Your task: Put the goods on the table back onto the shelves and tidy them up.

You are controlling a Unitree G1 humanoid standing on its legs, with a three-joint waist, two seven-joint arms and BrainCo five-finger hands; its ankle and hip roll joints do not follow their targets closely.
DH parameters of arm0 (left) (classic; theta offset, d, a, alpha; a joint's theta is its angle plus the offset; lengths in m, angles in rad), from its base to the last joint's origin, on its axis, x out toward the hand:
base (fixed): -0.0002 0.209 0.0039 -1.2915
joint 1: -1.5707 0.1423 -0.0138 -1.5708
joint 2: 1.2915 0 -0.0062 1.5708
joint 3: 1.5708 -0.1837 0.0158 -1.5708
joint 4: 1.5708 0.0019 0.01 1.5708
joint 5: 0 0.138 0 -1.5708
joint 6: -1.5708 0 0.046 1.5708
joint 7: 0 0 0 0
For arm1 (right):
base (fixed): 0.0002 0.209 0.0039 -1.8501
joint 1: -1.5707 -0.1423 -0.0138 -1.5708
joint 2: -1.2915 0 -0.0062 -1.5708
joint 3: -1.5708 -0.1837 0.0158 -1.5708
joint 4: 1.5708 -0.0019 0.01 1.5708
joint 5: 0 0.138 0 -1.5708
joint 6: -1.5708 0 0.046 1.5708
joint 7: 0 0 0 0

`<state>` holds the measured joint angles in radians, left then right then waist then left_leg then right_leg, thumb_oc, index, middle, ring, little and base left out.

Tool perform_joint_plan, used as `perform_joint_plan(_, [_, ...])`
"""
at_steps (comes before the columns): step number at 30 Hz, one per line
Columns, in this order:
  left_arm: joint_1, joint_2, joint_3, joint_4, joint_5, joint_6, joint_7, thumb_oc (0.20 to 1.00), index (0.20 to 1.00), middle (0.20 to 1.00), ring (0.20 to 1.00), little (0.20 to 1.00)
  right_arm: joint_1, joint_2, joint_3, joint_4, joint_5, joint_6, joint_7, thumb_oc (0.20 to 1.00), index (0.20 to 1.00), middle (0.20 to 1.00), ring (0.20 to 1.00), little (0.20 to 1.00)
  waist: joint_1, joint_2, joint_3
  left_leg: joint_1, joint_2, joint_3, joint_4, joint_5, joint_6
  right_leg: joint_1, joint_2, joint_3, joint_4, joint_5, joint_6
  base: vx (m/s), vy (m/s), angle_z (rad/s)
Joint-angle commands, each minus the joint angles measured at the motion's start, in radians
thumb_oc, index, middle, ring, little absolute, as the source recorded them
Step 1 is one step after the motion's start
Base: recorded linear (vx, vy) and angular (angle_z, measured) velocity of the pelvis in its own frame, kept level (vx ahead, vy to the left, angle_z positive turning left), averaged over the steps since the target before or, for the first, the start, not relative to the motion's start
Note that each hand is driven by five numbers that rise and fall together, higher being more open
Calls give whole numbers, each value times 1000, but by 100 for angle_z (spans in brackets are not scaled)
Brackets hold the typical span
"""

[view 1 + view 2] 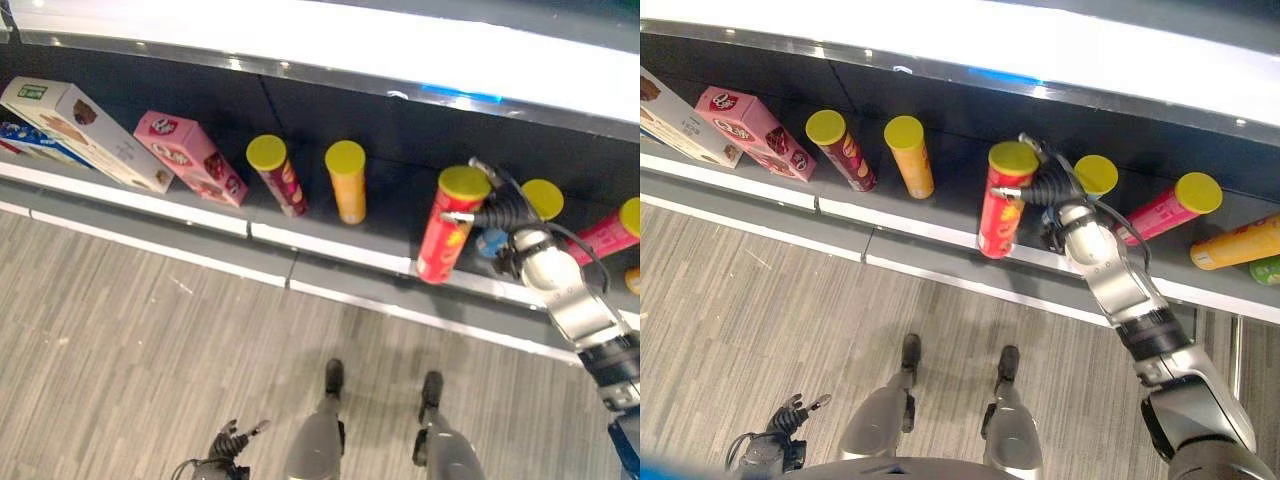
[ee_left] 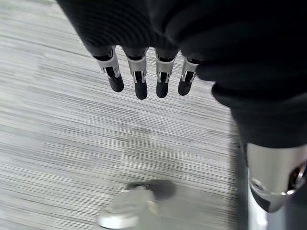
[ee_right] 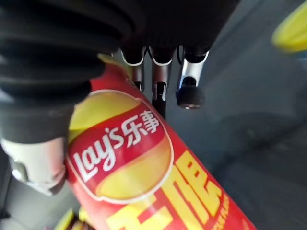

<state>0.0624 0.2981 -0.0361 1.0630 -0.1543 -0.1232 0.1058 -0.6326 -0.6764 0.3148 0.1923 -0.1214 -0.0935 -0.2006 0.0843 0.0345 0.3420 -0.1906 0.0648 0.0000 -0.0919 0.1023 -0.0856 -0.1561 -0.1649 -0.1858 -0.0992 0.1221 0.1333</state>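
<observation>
- Grey plank floor (image 1: 150, 340) runs under a long dark shelf (image 1: 330, 240) with a pale front edge; no counter is in sight from where I look.
- My right hand (image 1: 1040, 185) is curled round the top of a red chip can (image 1: 1000, 210), just under its yellow lid, fingers (image 3: 189, 91) wrapped over the far side. The can is held in the air at the shelf's front edge, tilted a little.
- My left hand (image 1: 232, 440) hangs low over the floor, fingers (image 2: 139, 84) relaxed and holding nothing.
- Already on the shelf: a white box (image 1: 85, 130) and a pink box (image 1: 190, 158) standing upright, a dark red can (image 1: 278, 175) and an orange can (image 1: 347, 180) upright, another yellow-lidded can (image 1: 1096, 175) behind my hand, a pink can (image 1: 1170, 210) upright, and another orange can upright.
- By my reading, shelving is well along; this can needs setting down and letting go.
- The boxes and the other cans already stand upright in a row.
</observation>
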Motion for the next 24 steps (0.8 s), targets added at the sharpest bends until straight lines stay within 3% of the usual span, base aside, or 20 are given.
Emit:
perform_joint_plan(1, [-7,58,-39,45,-20,-7,20,1000,1000,1000,1000,1000,-63,-8,-17,-39,-23,-39,-53,200,200,200,200,200,11,-35,-30,20,-35,22,9,-76,5,60,-71,9,38,-92,75,4,4,13])
perform_joint_plan(3, [-8,60,-45,43,-22,-9,22,1000,1000,1000,1000,1000,-100,-11,-12,-16,-59,-31,-83,200,200,200,200,200,18,-28,-25,14,-37,20,9,-75,6,56,-75,8,39,-91,77,13,17,6])
perform_joint_plan(4, [-17,67,-53,41,-28,-16,33,1000,1000,1000,1000,1000,-167,-26,-7,44,-122,-19,-150,200,200,200,200,200,27,-16,-15,2,-43,15,10,-73,6,44,-80,9,45,-88,79,16,19,4])
perform_joint_plan(7, [-17,67,-52,41,-28,-16,33,1000,1000,1000,1000,1000,-168,-26,-7,45,-122,-19,-150,200,200,200,200,200,27,-16,-15,2,-43,15,10,-73,6,43,-80,9,45,-88,79,-6,-2,4])
perform_joint_plan(8, [-56,49,-101,27,-40,-30,77,1000,1000,1000,1000,1000,-273,-33,1,161,-209,17,-276,200,200,200,200,200,41,-3,5,-25,-51,6,9,-64,5,19,-83,11,50,-84,79,-18,-6,10])
perform_joint_plan(10, [-59,47,-100,28,-40,-31,77,1000,1000,1000,1000,1000,-279,-34,6,167,-209,15,-279,200,200,200,200,200,40,-2,5,-27,-50,6,9,-64,5,16,-83,12,51,-84,78,-14,-6,0])
perform_joint_plan(12, [-78,39,-123,23,-48,-34,93,1000,1000,1000,1000,1000,-308,-40,6,208,-281,50,-353,200,200,200,200,200,46,11,19,-45,-53,1,8,-58,3,3,-85,9,49,-78,81,-9,-2,3])
perform_joint_plan(20, [-99,26,-146,1,-53,-40,106,1000,1000,1000,1000,1000,-315,-35,8,226,-312,66,-393,200,200,200,200,200,51,34,35,-76,-60,-9,8,-49,1,-19,-93,4,50,-72,85,-6,7,3])
perform_joint_plan(21, [-160,40,-165,-4,-41,-35,100,1000,1000,1000,1000,1000,-304,-7,30,222,-308,66,-375,200,200,200,200,200,32,33,36,-79,-61,-5,7,-51,1,-27,-95,12,49,-69,88,-10,42,8])
perform_joint_plan(24, [-160,40,-164,-3,-41,-35,100,1000,1000,1000,1000,1000,-307,-7,31,223,-307,66,-375,200,200,200,200,200,32,32,37,-79,-61,-4,8,-51,1,-28,-95,12,49,-69,88,0,12,1])
